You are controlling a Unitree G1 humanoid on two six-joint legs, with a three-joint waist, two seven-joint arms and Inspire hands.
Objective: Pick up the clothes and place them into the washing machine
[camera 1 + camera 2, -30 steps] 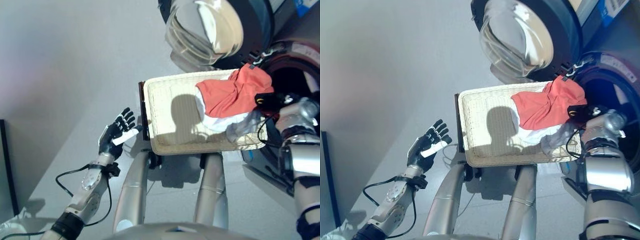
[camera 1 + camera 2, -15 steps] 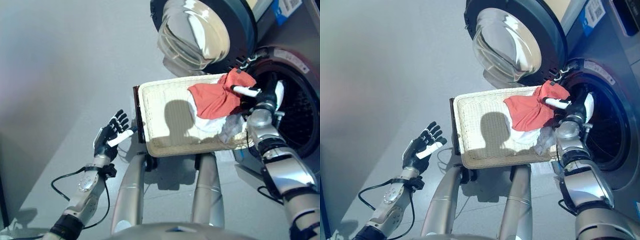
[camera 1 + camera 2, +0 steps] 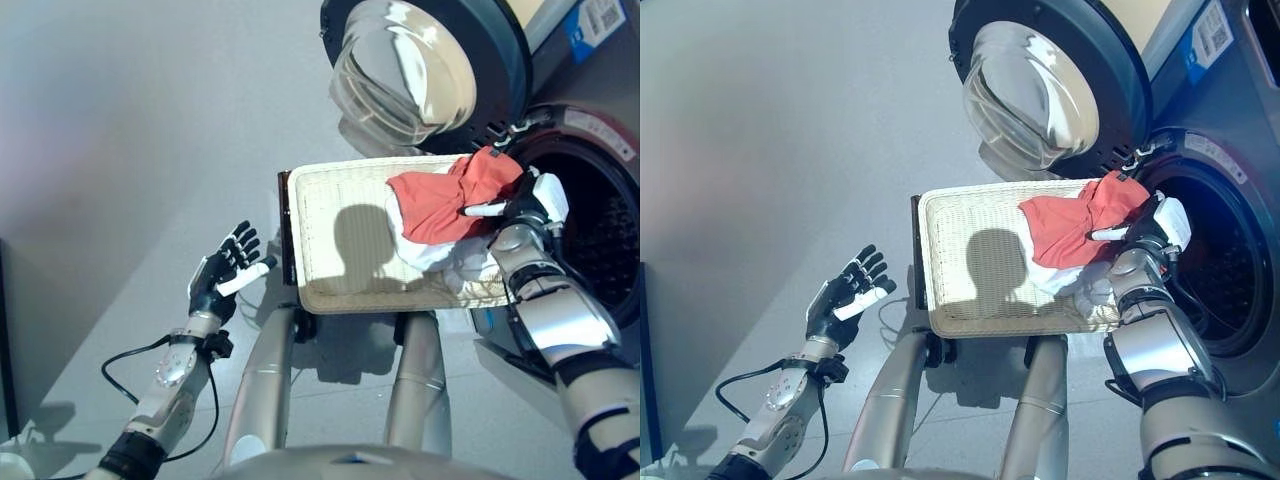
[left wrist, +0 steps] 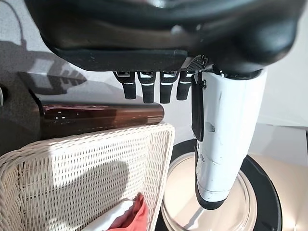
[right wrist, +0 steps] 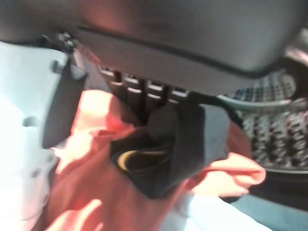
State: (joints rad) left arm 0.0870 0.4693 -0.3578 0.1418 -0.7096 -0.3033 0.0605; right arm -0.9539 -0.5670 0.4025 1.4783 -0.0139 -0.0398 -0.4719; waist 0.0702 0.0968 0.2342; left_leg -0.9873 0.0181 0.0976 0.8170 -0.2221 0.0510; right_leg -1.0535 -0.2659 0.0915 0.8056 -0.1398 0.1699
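A red garment [image 3: 450, 200] lies on top of a white one [image 3: 425, 252] at the right end of a cream wicker basket [image 3: 340, 230]. My right hand [image 3: 525, 205] is at the red garment's right edge, beside the washing machine's drum opening [image 3: 600, 230]. Its white thumb lies across the cloth. In the right wrist view the fingers [image 5: 144, 94] press against the red garment [image 5: 96, 192] by a dark patch. My left hand [image 3: 222, 275] hangs open over the floor, left of the basket, holding nothing.
The washer's round glass door [image 3: 410, 60] stands swung open above the basket's far side. The perforated drum [image 5: 274, 125] shows just past the red cloth. The basket's left half is bare wicker [image 4: 72, 178]. Grey floor lies to the left.
My right hand has come down from the basket's right edge to the red garment's right end. The camera shifted. The left hand kept its pose.
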